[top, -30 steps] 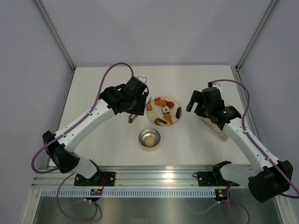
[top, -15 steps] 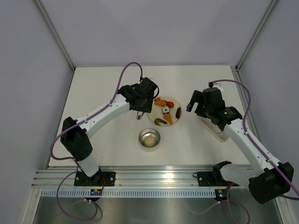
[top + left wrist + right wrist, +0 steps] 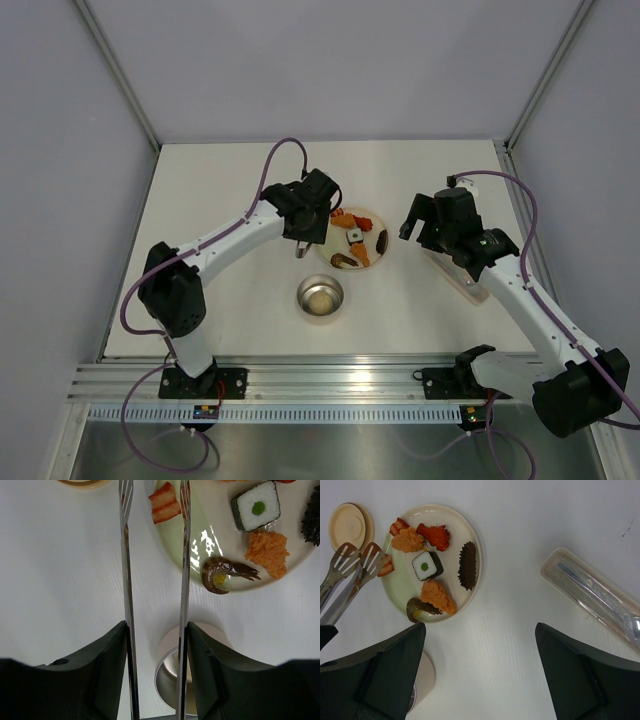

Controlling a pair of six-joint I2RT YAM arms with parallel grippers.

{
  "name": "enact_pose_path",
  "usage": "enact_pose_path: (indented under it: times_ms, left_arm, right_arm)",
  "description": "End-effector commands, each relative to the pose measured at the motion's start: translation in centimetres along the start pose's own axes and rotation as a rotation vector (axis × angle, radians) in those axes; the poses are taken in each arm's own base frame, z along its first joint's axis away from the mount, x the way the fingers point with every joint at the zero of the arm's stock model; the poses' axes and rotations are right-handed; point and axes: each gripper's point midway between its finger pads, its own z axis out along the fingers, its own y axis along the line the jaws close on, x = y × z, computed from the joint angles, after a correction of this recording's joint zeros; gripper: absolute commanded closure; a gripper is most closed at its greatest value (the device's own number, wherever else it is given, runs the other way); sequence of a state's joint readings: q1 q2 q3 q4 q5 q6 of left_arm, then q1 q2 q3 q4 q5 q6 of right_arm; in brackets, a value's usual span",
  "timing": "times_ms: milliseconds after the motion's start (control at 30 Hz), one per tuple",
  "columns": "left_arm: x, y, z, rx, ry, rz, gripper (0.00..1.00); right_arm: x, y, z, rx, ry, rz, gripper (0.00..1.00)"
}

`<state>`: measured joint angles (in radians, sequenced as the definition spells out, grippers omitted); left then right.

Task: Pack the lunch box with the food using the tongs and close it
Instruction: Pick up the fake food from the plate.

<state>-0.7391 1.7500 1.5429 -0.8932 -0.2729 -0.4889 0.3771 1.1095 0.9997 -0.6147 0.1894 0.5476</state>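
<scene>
My left gripper (image 3: 156, 630) holds the tongs (image 3: 127, 580) part open, both slim silver arms pressed between its black fingers. The tongs' slotted tips reach the left rim of the cream plate (image 3: 172, 540); one tip lies beside a red-striped piece (image 3: 164, 502). More food sits on the plate: a sushi roll (image 3: 257, 505), an orange fried piece (image 3: 267, 547) and a brown shrimp (image 3: 225, 572). The steel lunch box (image 3: 320, 296) stands in front of the plate with a pale bun inside. Its tan lid (image 3: 349, 526) lies beyond the tongs (image 3: 350, 572). My right gripper (image 3: 480, 680) hangs open, to the right of the plate (image 3: 470, 580).
A clear plastic case (image 3: 595, 597) holding a spoon lies right of the plate, under the right arm in the top view (image 3: 465, 282). The left arm (image 3: 230, 235) stretches across the table's left half. Grey walls enclose the table.
The left arm has swung right and carried the tongs from left of the plate to its left rim. The right arm has stayed still.
</scene>
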Motion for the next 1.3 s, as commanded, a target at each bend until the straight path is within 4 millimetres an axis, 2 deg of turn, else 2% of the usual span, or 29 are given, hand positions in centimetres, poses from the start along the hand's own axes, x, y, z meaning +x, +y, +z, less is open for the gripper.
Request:
enact_pose_path:
  times_ms: [0, 367, 1267]
  left_arm:
    - [-0.3, -1.1, 0.3, 0.046, -0.011, -0.035, 0.50]
    - [1.3, -2.0, 0.6, 0.105, 0.030, -0.046, 0.50]
    - [1.3, -3.4, 0.1, 0.101, 0.011, 0.030, 0.54]
  right_arm:
    - [-0.6, 0.4, -0.4, -0.018, -0.025, 0.008, 0.01]
    - [-0.5, 0.2, -0.3, -0.014, -0.026, 0.014, 0.01]
    - [-0.4, 0.2, -0.4, -0.011, -0.023, 0.017, 0.01]
